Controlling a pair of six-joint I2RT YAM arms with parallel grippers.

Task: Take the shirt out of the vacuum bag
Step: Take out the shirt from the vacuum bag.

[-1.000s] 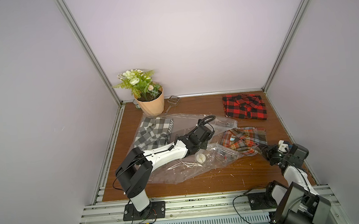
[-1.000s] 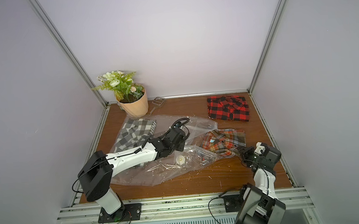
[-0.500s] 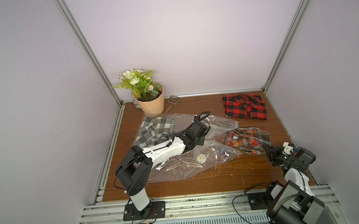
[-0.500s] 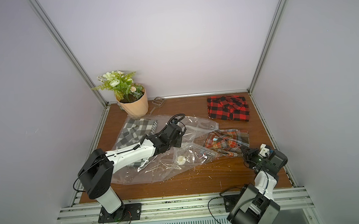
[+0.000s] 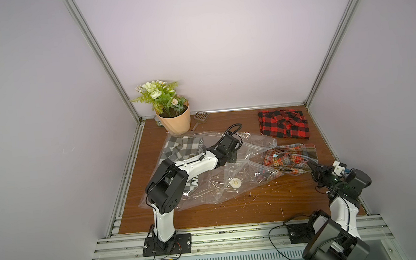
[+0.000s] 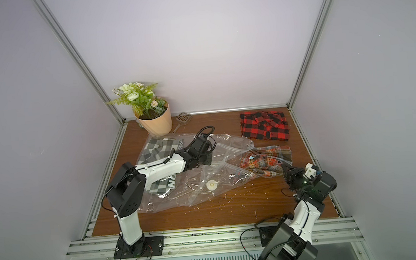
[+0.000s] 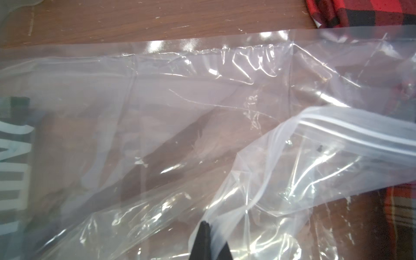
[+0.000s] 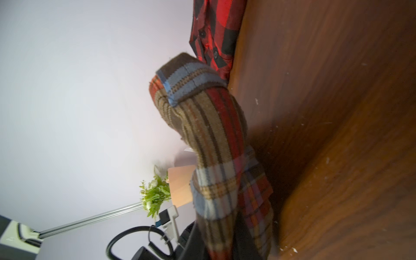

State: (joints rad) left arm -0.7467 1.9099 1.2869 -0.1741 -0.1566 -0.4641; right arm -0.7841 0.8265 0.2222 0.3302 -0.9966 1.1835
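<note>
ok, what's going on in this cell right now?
The left gripper is shut on the vacuum bag near its zip strip, holding it. The right gripper is shut on a corner of the orange plaid shirt, which lies mostly outside the bag's mouth on the table. A red-black shirt lies folded at the back; a grey checked shirt shows through the plastic.

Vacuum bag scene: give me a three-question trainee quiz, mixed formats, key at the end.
1. True or false: the left gripper is shut on plastic of the vacuum bag.
2. The right gripper grips: A) red-black shirt, B) orange plaid shirt, C) white valve.
3. Fill in: the flowerpot stands in the far ____ corner.
Key: 1 true; 2 B; 3 left.
</note>
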